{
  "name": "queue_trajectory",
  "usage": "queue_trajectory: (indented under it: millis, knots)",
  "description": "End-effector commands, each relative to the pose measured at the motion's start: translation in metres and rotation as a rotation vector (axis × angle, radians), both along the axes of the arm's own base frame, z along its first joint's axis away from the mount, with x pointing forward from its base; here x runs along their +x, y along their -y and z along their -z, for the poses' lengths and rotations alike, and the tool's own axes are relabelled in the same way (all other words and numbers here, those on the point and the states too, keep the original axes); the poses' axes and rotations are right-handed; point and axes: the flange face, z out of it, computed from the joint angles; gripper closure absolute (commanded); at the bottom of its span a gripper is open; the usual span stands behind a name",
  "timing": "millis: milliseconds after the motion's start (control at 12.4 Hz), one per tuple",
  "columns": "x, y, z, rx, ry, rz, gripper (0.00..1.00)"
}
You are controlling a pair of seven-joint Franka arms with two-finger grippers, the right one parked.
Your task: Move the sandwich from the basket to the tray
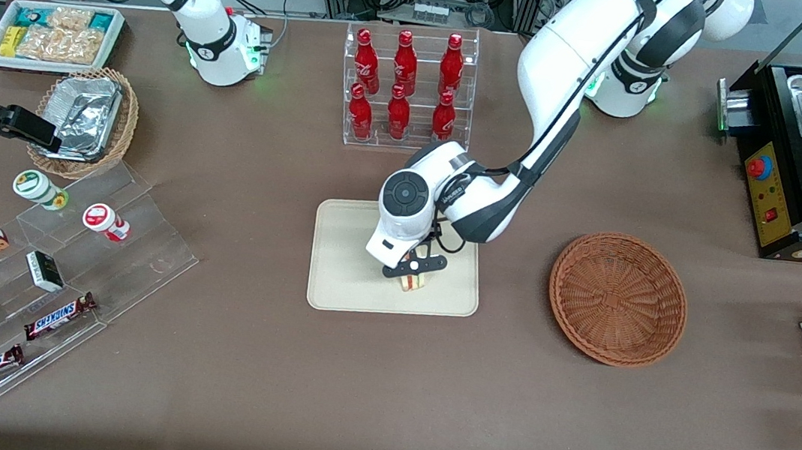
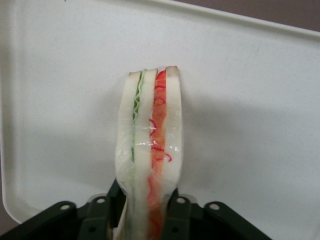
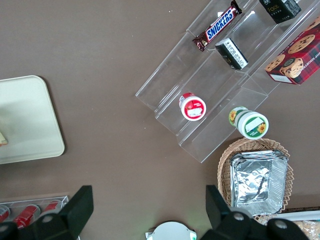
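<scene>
**Sandwich over the tray, pinched in the gripper**

The left arm's gripper (image 1: 414,272) is down over the cream tray (image 1: 344,264), fingers (image 2: 180,212) squeezing the sandwich (image 2: 150,150) from both sides — the wedge sticks out past the fingertips, red and green filling stripes showing. Can't tell if it's actually touching the tray surface. The reddish-brown wicker basket (image 1: 617,299) sits beside the tray, toward the working arm's end.

Brown table (image 1: 265,360) with tray (image 1: 344,264), basket (image 1: 617,299), bottle rack (image 1: 407,90).
</scene>
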Motion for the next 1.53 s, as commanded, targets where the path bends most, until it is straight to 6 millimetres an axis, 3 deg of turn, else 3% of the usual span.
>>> queue_trajectory:
  millis: [0, 161, 402, 643, 884, 1125, 1446]
  knots:
    - [0.005, 0.003, -0.041, -0.010, 0.018, -0.010, 0.00]
    - [0.010, -0.004, -0.079, -0.024, 0.037, -0.016, 0.00]
    - [0.014, -0.010, -0.119, -0.033, 0.070, -0.014, 0.00]
    - [0.031, -0.043, -0.158, -0.036, 0.068, 0.087, 0.00]
    - [0.053, -0.106, -0.183, 0.003, 0.020, 0.114, 0.00]
    - [0.066, -0.154, -0.199, 0.014, -0.005, 0.133, 0.00]
    - [0.080, -0.251, -0.220, 0.002, -0.032, 0.198, 0.00]
